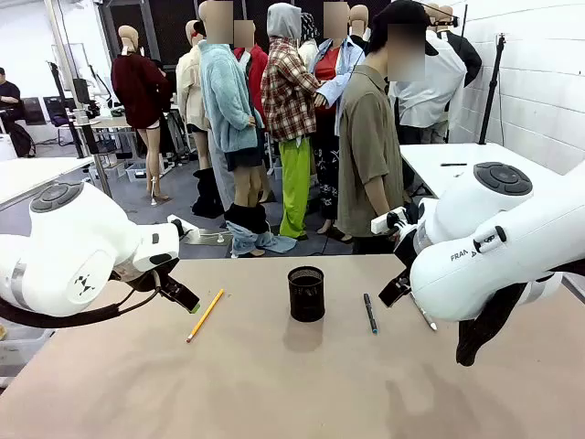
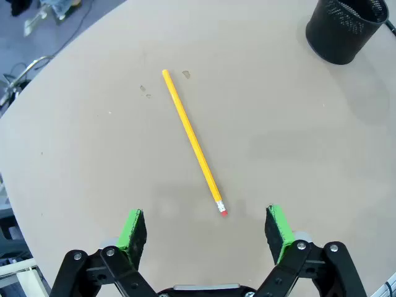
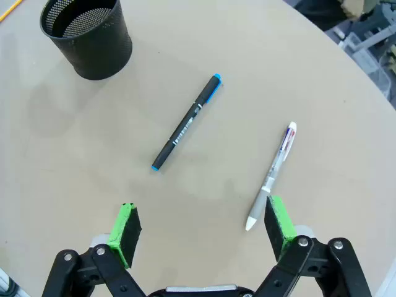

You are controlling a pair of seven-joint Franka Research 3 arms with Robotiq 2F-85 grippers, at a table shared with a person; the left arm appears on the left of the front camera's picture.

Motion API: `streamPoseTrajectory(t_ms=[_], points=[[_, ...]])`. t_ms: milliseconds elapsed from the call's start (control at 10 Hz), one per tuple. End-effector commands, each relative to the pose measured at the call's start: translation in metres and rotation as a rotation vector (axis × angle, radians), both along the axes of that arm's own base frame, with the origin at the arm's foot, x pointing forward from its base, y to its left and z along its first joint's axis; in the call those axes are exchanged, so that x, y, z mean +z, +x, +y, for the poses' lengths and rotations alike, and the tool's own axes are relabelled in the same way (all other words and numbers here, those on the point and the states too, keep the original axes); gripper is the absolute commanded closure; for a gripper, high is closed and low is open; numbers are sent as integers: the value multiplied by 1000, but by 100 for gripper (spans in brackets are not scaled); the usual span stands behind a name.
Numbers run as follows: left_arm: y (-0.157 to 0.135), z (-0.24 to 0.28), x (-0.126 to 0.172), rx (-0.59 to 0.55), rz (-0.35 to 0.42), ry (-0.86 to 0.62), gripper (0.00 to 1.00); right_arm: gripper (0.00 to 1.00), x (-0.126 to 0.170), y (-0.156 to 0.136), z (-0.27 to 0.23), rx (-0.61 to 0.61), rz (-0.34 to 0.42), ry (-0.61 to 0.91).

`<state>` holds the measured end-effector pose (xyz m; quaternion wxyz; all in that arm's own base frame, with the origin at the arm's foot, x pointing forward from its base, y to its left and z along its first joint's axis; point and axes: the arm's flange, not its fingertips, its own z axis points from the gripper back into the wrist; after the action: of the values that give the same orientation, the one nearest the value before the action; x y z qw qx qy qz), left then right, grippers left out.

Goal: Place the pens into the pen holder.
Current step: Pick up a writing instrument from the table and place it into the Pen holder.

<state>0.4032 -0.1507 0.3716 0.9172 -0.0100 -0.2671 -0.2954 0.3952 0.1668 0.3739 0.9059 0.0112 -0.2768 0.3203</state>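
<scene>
Left fingers (image 2: 133, 230) apart over pencil (image 2: 192, 142), right fingers (image 3: 125, 228) apart, dark pen (image 3: 185, 124), white pen (image 3: 274, 170)

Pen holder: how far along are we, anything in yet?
Done: nothing; the pen holder has no pen sticking out. In hand: nothing gripped. The left gripper hangs open over the yellow pencil, and the right gripper hangs open over the dark pen and the white pen. All three lie flat on the table. Left: pick and drop all three.
</scene>
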Motion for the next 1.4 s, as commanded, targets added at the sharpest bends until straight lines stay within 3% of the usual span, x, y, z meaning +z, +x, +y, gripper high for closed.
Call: streamPoseTrajectory(t_ms=[0, 1000, 1300], points=[[0, 0, 0, 0, 0, 0, 0, 0, 0, 0, 0, 0, 0, 0], [0, 0, 0, 0, 0, 0, 0, 0, 0, 0, 0, 0, 0, 0], [0, 0, 0, 0, 0, 0, 0, 0, 11, 52, -15, -110, 78, -13]])
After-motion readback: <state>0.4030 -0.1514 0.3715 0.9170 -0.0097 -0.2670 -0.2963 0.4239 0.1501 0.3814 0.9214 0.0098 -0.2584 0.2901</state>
